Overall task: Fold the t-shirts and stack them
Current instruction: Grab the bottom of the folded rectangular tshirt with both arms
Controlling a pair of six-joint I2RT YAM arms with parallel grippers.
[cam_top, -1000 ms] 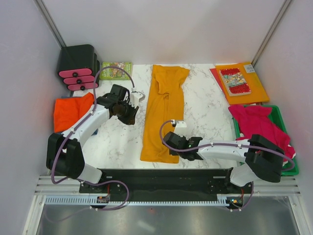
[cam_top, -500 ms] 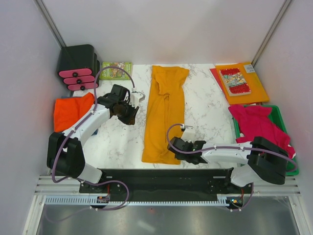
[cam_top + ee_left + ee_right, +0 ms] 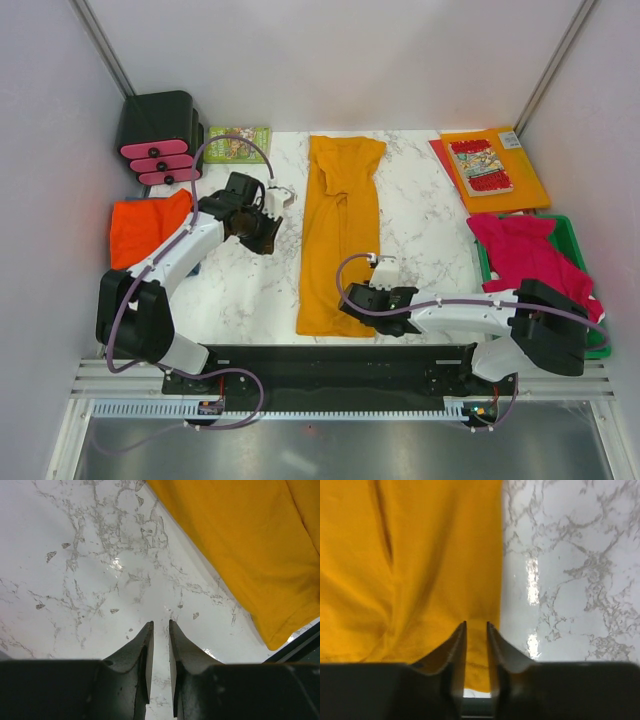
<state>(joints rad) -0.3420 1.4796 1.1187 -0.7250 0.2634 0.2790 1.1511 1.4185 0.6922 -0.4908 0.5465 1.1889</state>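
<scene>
Observe the mustard t-shirt (image 3: 338,235) lying lengthwise mid-counter (image 3: 420,230). Your right gripper (image 3: 476,630) is released, narrowly parted, over the shirt's near right edge. Your left gripper (image 3: 160,627) is narrowly parted and empty above bare marble.

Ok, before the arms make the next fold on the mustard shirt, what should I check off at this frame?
1. The mustard t-shirt lies flat as one long strip: ok.
2. The right gripper is over the near hem, by its right corner, jaws narrowly apart: ok.
3. No cloth is caught between those jaws: cannot tell.
4. The left gripper is empty, jaws slightly apart: ok.
5. The left gripper is also at the hem: not ok, it is over the bare marble table beside the shirt.
6. The red-orange t-shirt at the left edge is folded for stacking: cannot tell.
</scene>
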